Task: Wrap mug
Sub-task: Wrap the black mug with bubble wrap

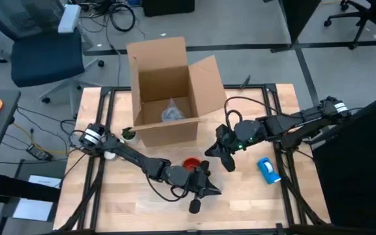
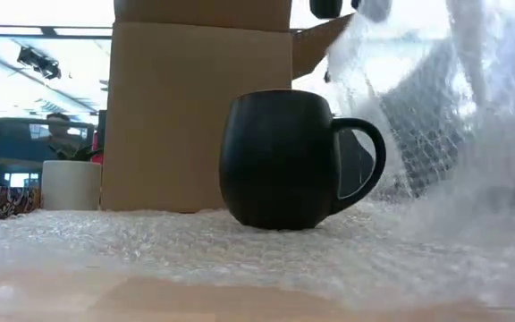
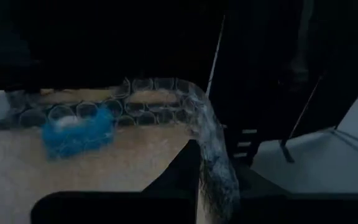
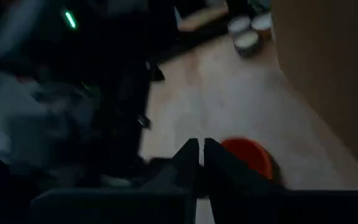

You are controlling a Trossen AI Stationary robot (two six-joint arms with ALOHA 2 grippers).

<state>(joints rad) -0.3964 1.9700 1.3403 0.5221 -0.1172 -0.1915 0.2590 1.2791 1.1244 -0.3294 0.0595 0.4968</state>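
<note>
The mug [image 1: 191, 163] stands upright on a sheet of clear bubble wrap [image 2: 240, 241] near the table's middle, its handle [image 2: 365, 165] toward the table's right. In the low view its outside looks dark. The sheet's right part [image 2: 454, 116] is raised beside the mug. My left gripper [image 1: 204, 188] is just near and right of the mug, shut on the wrap. My right gripper [image 1: 226, 160] is close to the mug's right side, its fingers [image 4: 188, 158] almost together. My left gripper pinches a narrow gathered strip of the bubble wrap [image 3: 211, 163] between its two fingers. The strip runs away from the fingers and bends over toward the table. A thin pale strip shows between my right gripper's nearly closed fingers; whether it is wrap or just the background cannot be told.
An open cardboard box [image 1: 168, 91] with a wad of wrap inside stands right behind the mug. A blue object [image 1: 268, 170] lies to the right of my right gripper. A small white pot [image 2: 70, 183] sits by the box's left corner.
</note>
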